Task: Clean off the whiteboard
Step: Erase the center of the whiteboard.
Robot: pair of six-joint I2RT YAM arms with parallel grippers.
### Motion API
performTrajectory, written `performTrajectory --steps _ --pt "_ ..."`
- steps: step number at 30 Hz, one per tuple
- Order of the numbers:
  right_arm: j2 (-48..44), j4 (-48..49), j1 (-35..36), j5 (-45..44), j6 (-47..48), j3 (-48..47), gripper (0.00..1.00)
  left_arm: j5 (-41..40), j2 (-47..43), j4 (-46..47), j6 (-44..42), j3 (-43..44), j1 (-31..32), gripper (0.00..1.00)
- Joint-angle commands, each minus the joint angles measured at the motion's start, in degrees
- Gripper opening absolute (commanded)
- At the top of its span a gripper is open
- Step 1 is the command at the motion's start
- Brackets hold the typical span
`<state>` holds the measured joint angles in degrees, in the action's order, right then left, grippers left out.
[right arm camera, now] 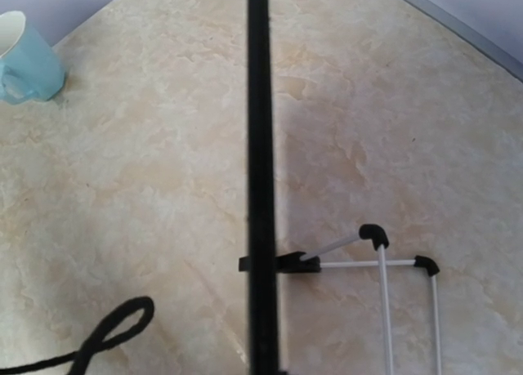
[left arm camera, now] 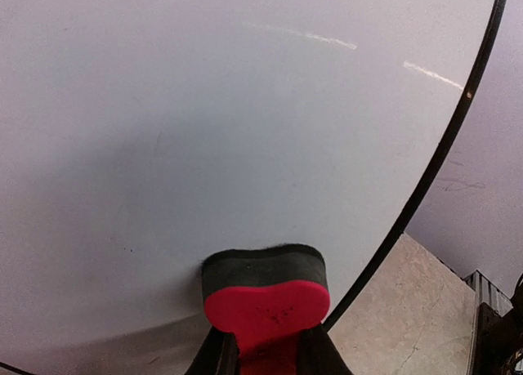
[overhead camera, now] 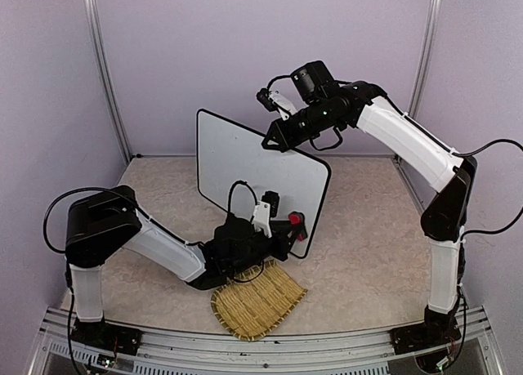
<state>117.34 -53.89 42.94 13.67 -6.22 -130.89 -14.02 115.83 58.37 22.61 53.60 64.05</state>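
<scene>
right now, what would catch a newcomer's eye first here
The whiteboard stands upright mid-table, with the right gripper clamped on its top edge. Low down, near the board's right rim, the left gripper presses a red eraser against its face. A straw mat lies at the near edge.

A robot lab cell: bare lilac walls (overhead camera: 245,56), aluminium posts (overhead camera: 108,81), stone-patterned tabletop (overhead camera: 368,252).
</scene>
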Motion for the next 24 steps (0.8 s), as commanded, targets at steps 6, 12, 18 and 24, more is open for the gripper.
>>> performTrajectory --steps 6,12,18,24 --pt "4.5 -6.1 2.0 2.0 -2.0 2.8 0.00 -12.5 -1.8 -7.0 1.1 -2.5 -4.6 0.20" --pt "4.5 -6.2 1.9 2.1 -2.1 2.6 0.00 -11.9 -1.8 -10.3 2.4 -4.1 -9.1 0.20" --pt "4.5 -6.2 2.0 1.9 -2.1 2.7 0.00 -8.4 -1.0 -9.7 2.7 -3.3 -10.0 0.20" --pt "4.5 -6.2 1.9 1.9 -2.1 2.7 0.00 -0.7 1.1 -3.0 1.5 -2.2 -7.8 0.20"
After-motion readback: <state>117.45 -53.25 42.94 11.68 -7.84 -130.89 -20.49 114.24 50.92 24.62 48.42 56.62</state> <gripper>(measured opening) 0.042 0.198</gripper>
